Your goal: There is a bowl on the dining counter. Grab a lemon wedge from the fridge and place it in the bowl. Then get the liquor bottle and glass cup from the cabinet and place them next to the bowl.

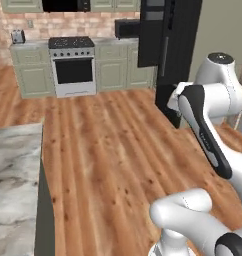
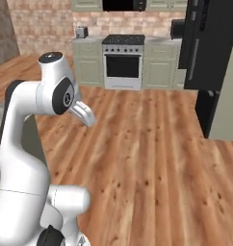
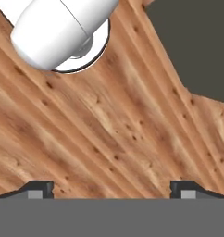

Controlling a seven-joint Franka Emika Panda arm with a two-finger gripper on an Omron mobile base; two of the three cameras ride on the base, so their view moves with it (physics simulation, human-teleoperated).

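Above wooden floor [image 3: 109,129], claw [image 3: 111,190] gapes wide, empty, facing down.

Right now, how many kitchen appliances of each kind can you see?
Stove: 1
Toaster: 1
Fridge: 1
Microwave: 1
Black countertop appliance: 1
Total: 5

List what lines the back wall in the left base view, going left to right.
Toaster → stove → microwave → black countertop appliance → fridge.
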